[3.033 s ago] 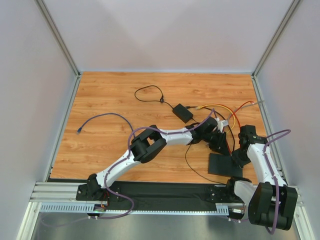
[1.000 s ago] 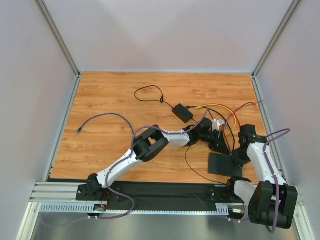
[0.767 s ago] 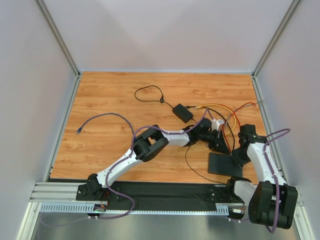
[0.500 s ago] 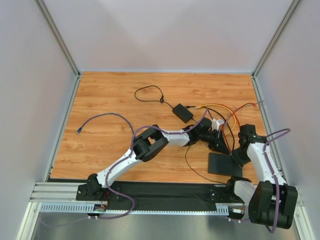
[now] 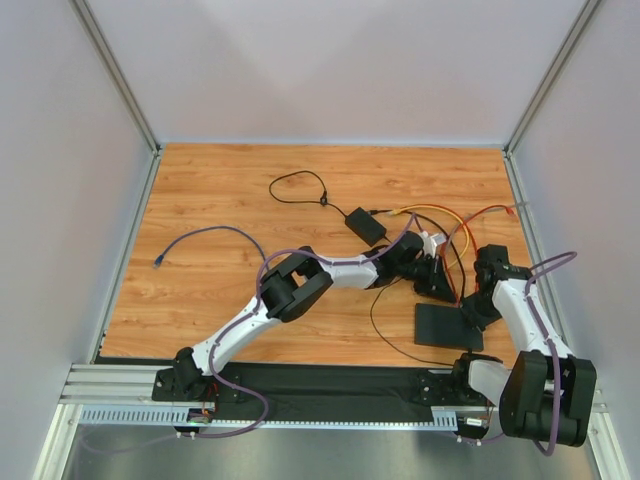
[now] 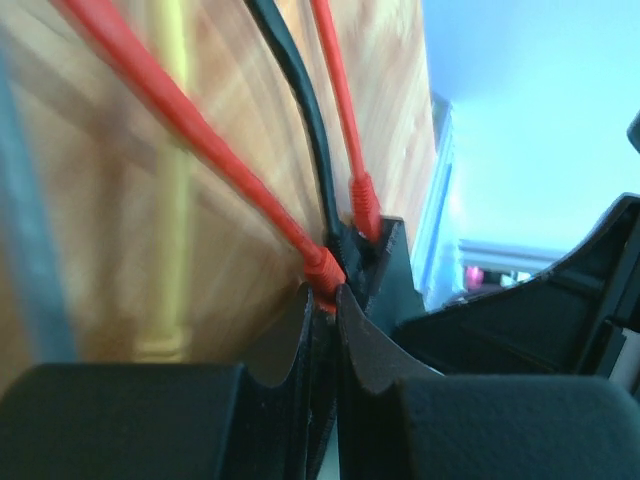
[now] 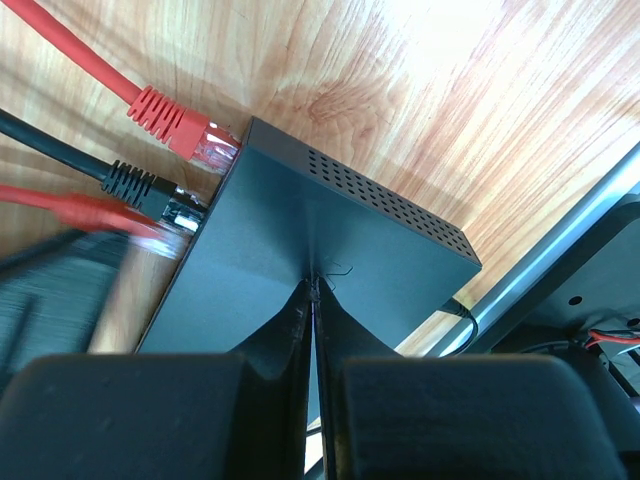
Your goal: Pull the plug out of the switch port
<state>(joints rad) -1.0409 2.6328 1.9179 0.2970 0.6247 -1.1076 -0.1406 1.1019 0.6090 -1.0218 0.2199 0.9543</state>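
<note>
The switch (image 5: 447, 327) lies flat on the wooden table (image 5: 220, 200) at its near right, just beyond the right arm's base. The right hand (image 7: 312, 286) has its fingers pressed together, tips down on the switch's matte black top. A row of small vent holes runs along one side wall.

Three plugs meet the socket edge. The red plug (image 7: 105, 214) is blurred in the right wrist view, so I cannot tell whether it is seated. Beside it are a black plug (image 7: 140, 186) and a second red plug (image 7: 172, 121). The left hand (image 6: 322, 290) is clamped on the red plug at its fingertips.

A yellow cable (image 6: 175, 200) runs alongside. Farther back sits a power adapter (image 5: 366, 226), and a blue cable (image 5: 205, 235) lies well to the left.
</note>
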